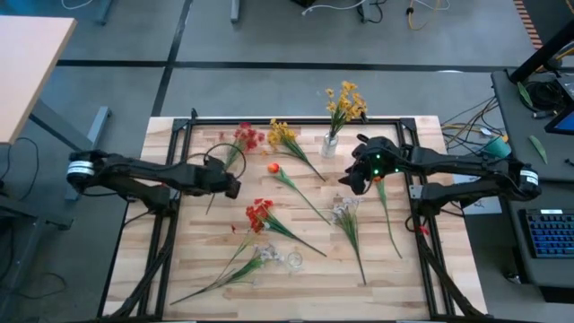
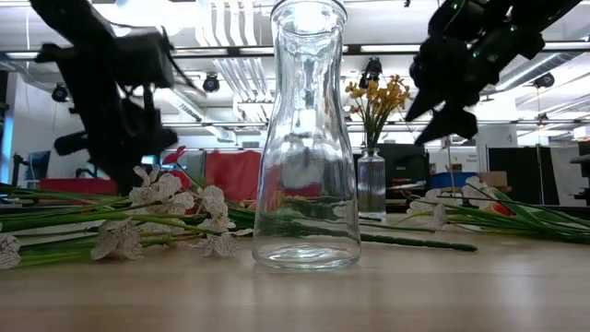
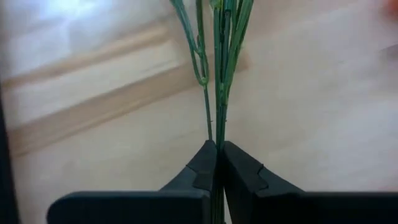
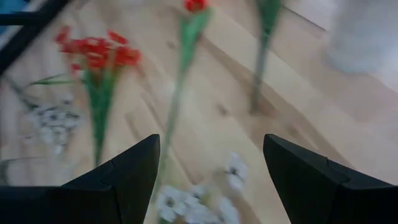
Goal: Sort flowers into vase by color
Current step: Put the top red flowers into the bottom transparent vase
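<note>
From above, the pale wooden slatted worktop [image 1: 305, 269] carried the flowers scattered across it. The left claw [image 1: 230, 182] sat over the worktop's left side, clamped on the thin green stems of a red-blossomed spray [image 1: 244, 139] whose heads pointed toward the far edge. The right claw [image 1: 352, 180] hovered right of centre, beside a small clear glass vase holding yellow flowers [image 1: 342, 109] near the far edge. A yellow spray [image 1: 285, 137] lay just left of that vase, a single orange-red bud on a long stem [image 1: 274, 169] lay at the middle, a second red spray [image 1: 260, 215] lay nearer the front, and white sprays lay at the front left [image 1: 260, 256] and right of centre [image 1: 344, 213]. An empty clear glass vase [image 1: 292, 261] stood near the front edge.

At worktop height, the tall clear vase [image 2: 306, 138] filled the middle, with white blossoms [image 2: 171, 217] lying to its left and the yellow bouquet in its small vase [image 2: 371, 148] behind it. Both dark arms hung above the worktop.

Through the left wrist camera, the two dark fingers [image 3: 199, 171] were pressed together on a bundle of green stems [image 3: 224, 74].

Through the right wrist camera, the fingers [image 4: 127, 171] stood wide apart and held nothing, above a red spray [image 4: 96, 53], the orange-red bud [image 4: 195, 6] and white blossoms [image 4: 193, 202] lying on the wood.
</note>
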Controlling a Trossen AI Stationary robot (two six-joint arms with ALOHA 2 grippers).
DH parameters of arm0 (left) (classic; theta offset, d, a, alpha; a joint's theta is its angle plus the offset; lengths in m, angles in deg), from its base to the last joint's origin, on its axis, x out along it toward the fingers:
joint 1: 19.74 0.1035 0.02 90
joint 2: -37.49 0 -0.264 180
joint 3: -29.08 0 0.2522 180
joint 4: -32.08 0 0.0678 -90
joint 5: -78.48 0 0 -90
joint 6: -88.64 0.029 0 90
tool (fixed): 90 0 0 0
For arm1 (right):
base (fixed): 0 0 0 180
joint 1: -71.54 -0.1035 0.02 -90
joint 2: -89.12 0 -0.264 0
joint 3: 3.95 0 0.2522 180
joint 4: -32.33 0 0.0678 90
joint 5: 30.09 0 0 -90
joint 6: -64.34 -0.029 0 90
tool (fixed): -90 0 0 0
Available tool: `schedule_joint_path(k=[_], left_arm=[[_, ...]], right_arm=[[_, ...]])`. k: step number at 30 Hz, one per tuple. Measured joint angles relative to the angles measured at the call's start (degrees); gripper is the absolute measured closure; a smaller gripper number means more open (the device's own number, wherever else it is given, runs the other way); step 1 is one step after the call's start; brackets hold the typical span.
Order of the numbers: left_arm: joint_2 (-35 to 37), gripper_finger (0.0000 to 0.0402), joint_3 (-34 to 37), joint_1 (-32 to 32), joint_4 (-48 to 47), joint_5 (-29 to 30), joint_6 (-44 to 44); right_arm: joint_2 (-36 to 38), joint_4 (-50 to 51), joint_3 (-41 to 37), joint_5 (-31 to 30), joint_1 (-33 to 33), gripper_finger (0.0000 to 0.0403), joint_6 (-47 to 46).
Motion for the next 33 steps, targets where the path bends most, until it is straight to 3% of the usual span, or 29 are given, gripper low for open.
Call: schedule_joint_path(k=[8, 15, 24, 28, 33], left_arm=[[18.0, 0.0401, 0.0, -2.6, 10.3, 0.2, 14.3], [25.6, 0.0401, 0.1, -9.9, 34.3, 0.1, 31.0], [15.6, 0.0401, 0.4, -20.2, 62.6, 0.0, 44.3], [8.1, 0.0402, 0.4, -22.0, 74.2, -0.1, 46.6], [-0.9, 0.0402, -1.2, -22.5, 81.7, -0.1, 47.0]], right_arm=[[0.0, -14.3, 0.0, -1.3, -8.2, 0.0126, -0.5], [0.0, -29.8, 0.0, -6.1, -15.5, 0.0126, 1.4], [-0.2, -42.1, 0.0, -10.7, -22.1, 0.0126, 7.4], [-2.1, -45.8, 0.0, -11.2, -23.3, 0.0126, 7.4], [-7.2, -52.3, 0.0, -11.9, -24.1, 0.0124, 7.6]])
